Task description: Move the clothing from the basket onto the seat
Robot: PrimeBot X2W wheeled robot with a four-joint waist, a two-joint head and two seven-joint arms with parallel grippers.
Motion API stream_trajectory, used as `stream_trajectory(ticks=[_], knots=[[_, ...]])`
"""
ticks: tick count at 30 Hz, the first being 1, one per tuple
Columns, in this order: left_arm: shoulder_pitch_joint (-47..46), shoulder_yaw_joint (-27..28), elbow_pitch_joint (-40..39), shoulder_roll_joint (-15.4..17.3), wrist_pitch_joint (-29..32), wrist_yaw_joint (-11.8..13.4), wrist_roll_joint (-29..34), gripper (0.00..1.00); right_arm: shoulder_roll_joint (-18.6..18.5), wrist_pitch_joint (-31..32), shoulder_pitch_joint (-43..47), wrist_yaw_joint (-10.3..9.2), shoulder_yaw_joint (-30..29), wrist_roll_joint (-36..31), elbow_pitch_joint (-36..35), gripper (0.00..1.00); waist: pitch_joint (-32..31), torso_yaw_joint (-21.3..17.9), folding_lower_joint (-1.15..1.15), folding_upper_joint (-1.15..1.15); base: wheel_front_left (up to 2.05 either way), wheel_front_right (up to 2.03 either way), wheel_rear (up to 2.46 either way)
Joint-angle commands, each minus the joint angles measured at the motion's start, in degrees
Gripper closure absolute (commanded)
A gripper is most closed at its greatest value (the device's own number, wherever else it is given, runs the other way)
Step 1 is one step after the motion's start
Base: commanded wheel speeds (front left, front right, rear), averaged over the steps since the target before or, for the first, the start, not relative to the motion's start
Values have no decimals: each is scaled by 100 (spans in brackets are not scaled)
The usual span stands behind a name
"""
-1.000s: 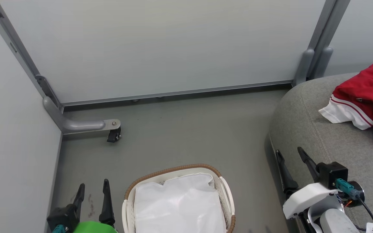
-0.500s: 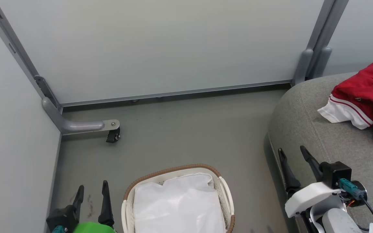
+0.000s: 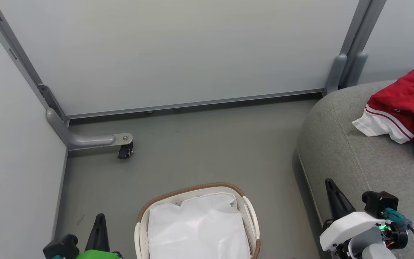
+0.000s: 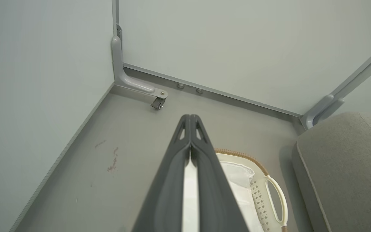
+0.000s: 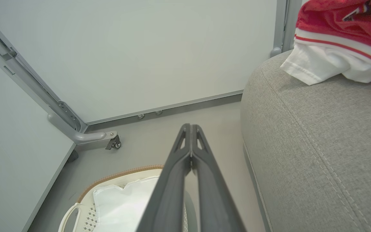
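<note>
**Basket emptied, clothes on the sofa**

Head view: the red clothing (image 3: 408, 108) lies heaped on the grey seat (image 3: 354, 158). The basket (image 3: 192, 187) on the floor holds just its white liner (image 3: 199, 226). The left gripper (image 3: 100, 221) and right gripper (image 3: 331, 187) are clenched and hold nothing.

Left wrist view: the jaws meet beside the basket.

Right wrist view: likewise, beside the seat.

The task looks finished; what is left is likely just parking the arms.
</note>
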Motion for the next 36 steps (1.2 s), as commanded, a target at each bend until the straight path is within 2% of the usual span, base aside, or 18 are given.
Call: stream_trajectory(ticks=[1, 19, 36], knots=[[-126, 52, -121, 9, 50, -51, -242, 100, -19, 57, -87, -1, -41, 270, -138, 100, 0, -1, 0, 0, 0, 0, 0], [-297, 293, -324, 14, 495, -146, -1786, 100, -33, 490, -39, -2, -206, 1982, -396, 100, 3, -17, 0, 0, 0, 0, 0], [-433, 485, -470, 18, 841, -218, -2968, 100, -44, 836, -12, -2, -348, 3287, -576, 100, 5, -32, 0, 0, 0, 0, 0]])
